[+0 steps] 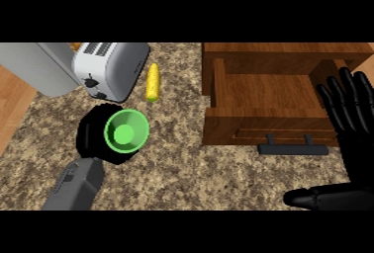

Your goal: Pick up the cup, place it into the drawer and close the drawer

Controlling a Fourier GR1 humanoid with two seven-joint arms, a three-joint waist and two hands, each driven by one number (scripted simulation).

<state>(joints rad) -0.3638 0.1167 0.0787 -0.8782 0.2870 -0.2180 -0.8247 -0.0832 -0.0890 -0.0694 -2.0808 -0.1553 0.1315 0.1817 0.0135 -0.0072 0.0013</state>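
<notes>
Left hand: curled round green cup, fingers wrapping its outer wall, mouth of cup tipped toward the viewer so the inside bottom shows. Cup located on the stone counter, just in front of the toaster and near the corn cob, well apart from the drawer. Grip from the side judged suitable for lifting and carrying across to the right.

Drawer pulled out, wooden floor bare, black handle facing the robot; open position leaves room for lowering the cup in from above.

Right hand: flat and spread, fingers straight and pointing up, holding nothing, resting at the right edge over the drawer's corner. Likely kept ready for pushing the drawer front.

Hidden or unclear: most of left hand behind the cup; contact between cup base and counter not discernible; toaster's rear cut off; grey object at upper left only partly seen.
</notes>
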